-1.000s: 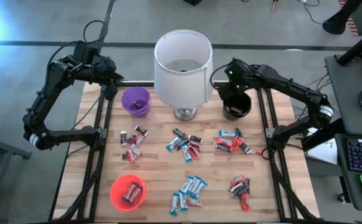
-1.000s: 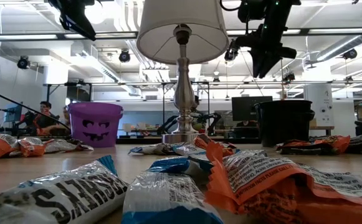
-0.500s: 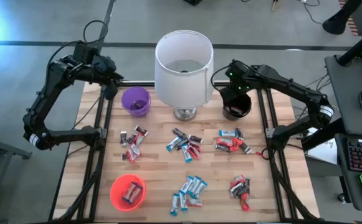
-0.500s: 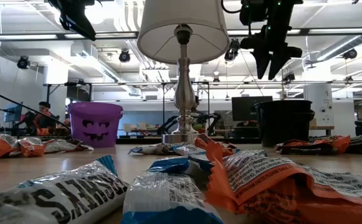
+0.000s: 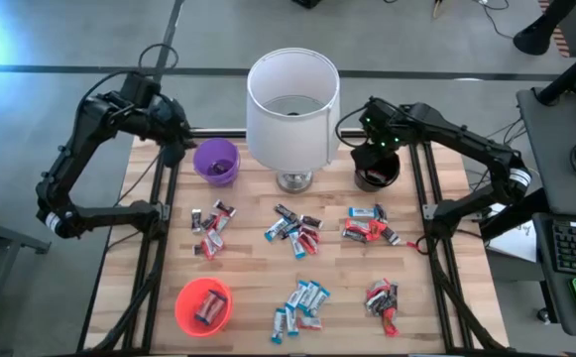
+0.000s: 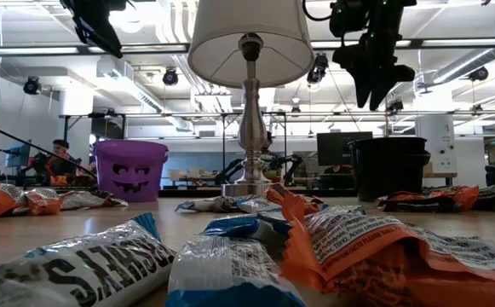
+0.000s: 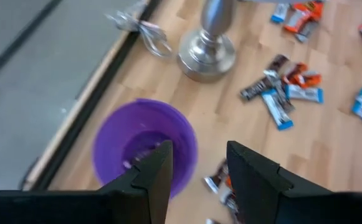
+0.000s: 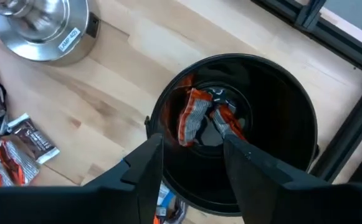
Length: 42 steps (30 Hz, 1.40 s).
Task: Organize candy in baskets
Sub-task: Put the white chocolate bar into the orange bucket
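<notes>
Sorting under way; both grippers empty, fingers apart.

High view: candy [image 5: 292, 232] scattered mid-table. Low view: crinkly wrappers, judged light and slippery; pinch mid-bar. Wrist views: left gripper [image 7: 196, 168] over purple basket [image 7: 144, 145]; right gripper [image 8: 193, 165] above black basket [image 8: 274, 106].

The far middle of the table [image 5: 243, 213] is taken up by the lamp [image 5: 291, 107], whose shade overhangs the gap between the purple bowl [image 5: 215, 161] on its left and the black bowl [image 5: 376, 171] on its right. The middle band is strewn with three candy clusters [image 5: 293, 229], with bare wood left between them, and two more clusters [image 5: 300, 303] lie near the front beside the orange bowl [image 5: 203, 305]. Both far bowls are open from above, where the left gripper [image 7: 196, 171] and right gripper [image 8: 192, 163] are held with fingers parted.
</notes>
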Motion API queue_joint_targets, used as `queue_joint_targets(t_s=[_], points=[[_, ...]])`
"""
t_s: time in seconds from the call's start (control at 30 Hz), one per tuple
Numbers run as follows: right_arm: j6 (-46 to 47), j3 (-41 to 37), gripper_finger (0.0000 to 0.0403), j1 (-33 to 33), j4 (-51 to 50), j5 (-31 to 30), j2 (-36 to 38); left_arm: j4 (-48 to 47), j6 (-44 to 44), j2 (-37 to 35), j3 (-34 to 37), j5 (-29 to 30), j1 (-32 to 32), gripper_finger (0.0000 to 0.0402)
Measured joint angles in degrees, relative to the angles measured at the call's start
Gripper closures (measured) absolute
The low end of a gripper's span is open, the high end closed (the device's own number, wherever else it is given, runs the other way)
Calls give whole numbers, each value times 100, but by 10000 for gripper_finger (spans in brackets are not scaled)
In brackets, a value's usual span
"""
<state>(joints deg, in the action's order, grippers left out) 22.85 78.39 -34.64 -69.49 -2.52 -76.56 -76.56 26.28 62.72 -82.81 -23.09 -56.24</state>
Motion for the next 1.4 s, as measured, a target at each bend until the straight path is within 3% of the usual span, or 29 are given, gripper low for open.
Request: queue_joint_targets(t_s=[0.4,0.8,1.0,1.23,1.4], points=[[-3,1206,222,14,-829,-4,38,-421,-529,-83,0,0,1403,267],[-37,1644,220,12,-1631,-350,221,325,-1947,-19,0,14,3860,267],[33,1668,220,12,-1799,-350,265,783,-2599,206,0,591,4637,267],[-19,1666,220,12,-1835,-350,265,1146,-3940,834,0,1609,4982,267],[-307,1666,220,12,-1963,-352,265,1239,-4576,1363,0,1685,5173,267]])
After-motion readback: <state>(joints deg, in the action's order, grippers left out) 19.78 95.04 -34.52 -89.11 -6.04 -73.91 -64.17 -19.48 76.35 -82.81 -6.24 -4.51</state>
